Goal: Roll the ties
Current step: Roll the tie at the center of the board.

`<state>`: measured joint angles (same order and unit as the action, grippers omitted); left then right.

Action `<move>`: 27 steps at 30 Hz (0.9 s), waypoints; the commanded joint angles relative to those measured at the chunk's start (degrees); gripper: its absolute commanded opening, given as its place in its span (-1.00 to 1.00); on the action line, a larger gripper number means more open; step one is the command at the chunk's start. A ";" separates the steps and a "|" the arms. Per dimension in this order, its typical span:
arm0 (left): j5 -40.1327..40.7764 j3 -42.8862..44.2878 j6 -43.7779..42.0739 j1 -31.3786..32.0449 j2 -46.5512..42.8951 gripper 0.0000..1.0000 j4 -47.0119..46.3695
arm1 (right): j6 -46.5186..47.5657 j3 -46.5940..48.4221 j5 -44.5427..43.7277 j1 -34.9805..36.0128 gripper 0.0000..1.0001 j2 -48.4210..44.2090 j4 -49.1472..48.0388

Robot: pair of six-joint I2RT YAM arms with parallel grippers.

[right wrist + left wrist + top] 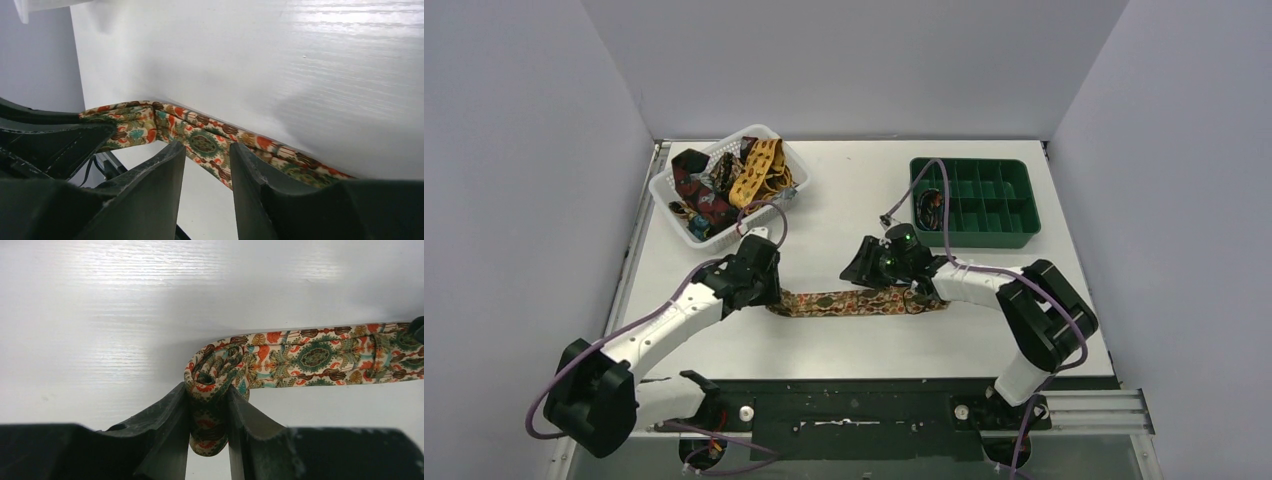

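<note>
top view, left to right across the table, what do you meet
left gripper → flat stretch of the tie → right gripper → green tray; white basket left out, it overlaps the left gripper

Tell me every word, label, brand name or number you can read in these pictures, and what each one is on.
None: no view shows any readable text.
The patterned tie on the table bears only ornament, no letters.
The ties in the white basket show no legible label.
The green tray has no visible markings.
</note>
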<state>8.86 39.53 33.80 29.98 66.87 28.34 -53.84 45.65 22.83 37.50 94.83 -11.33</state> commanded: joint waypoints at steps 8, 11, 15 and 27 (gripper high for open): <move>22.47 11.59 1.14 11.09 11.93 -0.46 13.49 | 1.81 -1.62 -6.51 -1.59 -0.24 -7.31 3.19; 25.14 13.41 1.92 14.53 14.78 -0.46 14.47 | 1.82 -2.25 -8.15 -2.05 -0.24 -8.64 3.99; 28.24 16.67 2.55 18.02 18.74 -0.44 16.52 | 1.71 -3.13 -9.51 -3.09 -0.25 -10.18 4.85; 30.56 26.04 3.24 24.14 29.82 -0.33 20.51 | 1.38 -4.78 -10.00 -4.91 -0.25 -11.89 5.70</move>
<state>37.95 61.69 36.80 52.90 94.19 47.18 -52.75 41.30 14.33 33.28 85.93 -5.08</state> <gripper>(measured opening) 0.324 0.378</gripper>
